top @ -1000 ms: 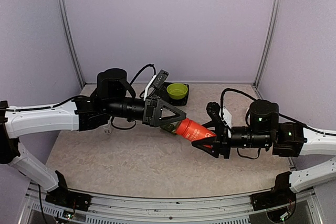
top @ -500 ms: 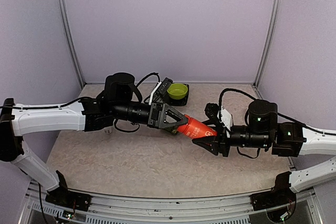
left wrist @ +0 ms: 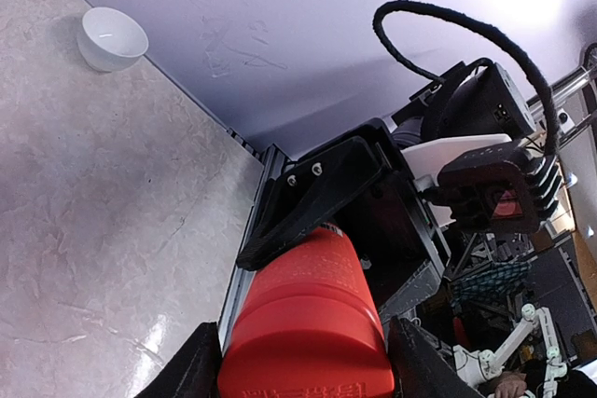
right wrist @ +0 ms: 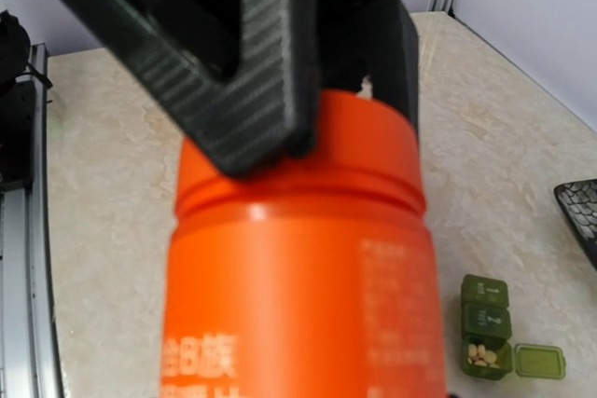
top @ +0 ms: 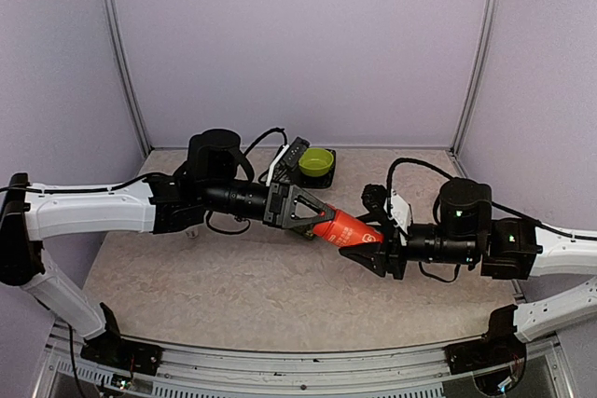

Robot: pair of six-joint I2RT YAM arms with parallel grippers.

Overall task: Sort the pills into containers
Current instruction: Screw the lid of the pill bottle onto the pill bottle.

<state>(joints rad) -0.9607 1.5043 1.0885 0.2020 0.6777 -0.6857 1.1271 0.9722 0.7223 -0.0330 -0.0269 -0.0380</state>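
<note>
An orange pill bottle (top: 345, 228) hangs above the table's middle, held between both arms. My right gripper (top: 373, 251) is shut on its body; the bottle (right wrist: 298, 277) fills the right wrist view and hides those fingers. My left gripper (top: 312, 221) has its two fingers pressed against the sides of the bottle's cap (left wrist: 308, 342). The containers (right wrist: 485, 328), dark green boxes in a row, lie on the table at the lower right of the right wrist view. The nearest one is open with pale pills (right wrist: 481, 355) inside and its lid (right wrist: 539, 361) lying flat.
A green bowl (top: 317, 162) sits on a black tray at the back centre. A small white bowl (left wrist: 114, 37) stands by the wall. A black ridged object (right wrist: 580, 216) pokes in at the right edge. Purple walls enclose the table.
The left arm moved right onto the bottle, and its fingers closed from wide open onto the cap. The right arm kept the bottle nearly still.
</note>
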